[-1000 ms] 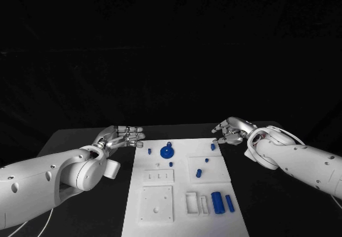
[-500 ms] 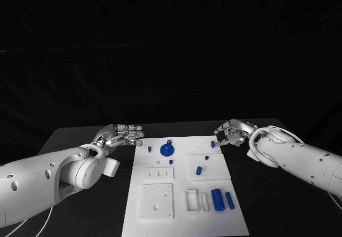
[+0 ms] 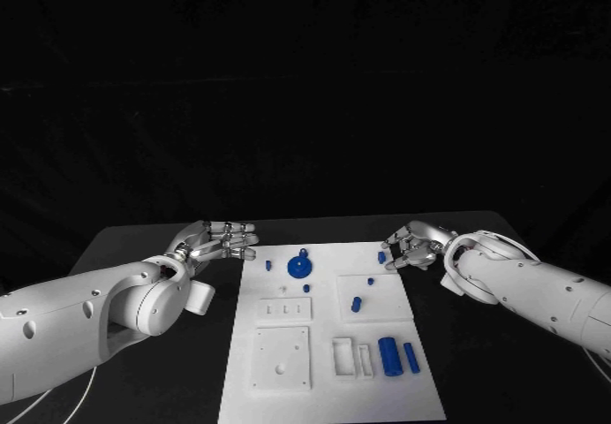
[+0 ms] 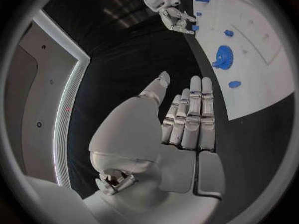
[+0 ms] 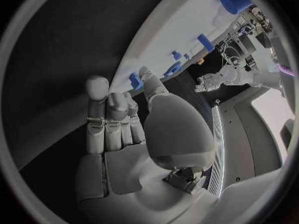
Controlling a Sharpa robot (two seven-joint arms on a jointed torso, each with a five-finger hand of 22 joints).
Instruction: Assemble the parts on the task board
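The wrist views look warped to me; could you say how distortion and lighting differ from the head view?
Left wrist view: the task board edge bows. Right wrist view: the same bend, with bright room light at the rim. Head view: straight edges, black surround, task board brightly lit.

One task board (image 3: 325,353) is seen, eight blue parts (image 3: 389,356) are counted on it, and two hands (image 3: 219,241) are seen.

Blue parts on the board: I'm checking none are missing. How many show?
8: the gear, pegs at, and two cylinders near the front. Small ones may be hidden.
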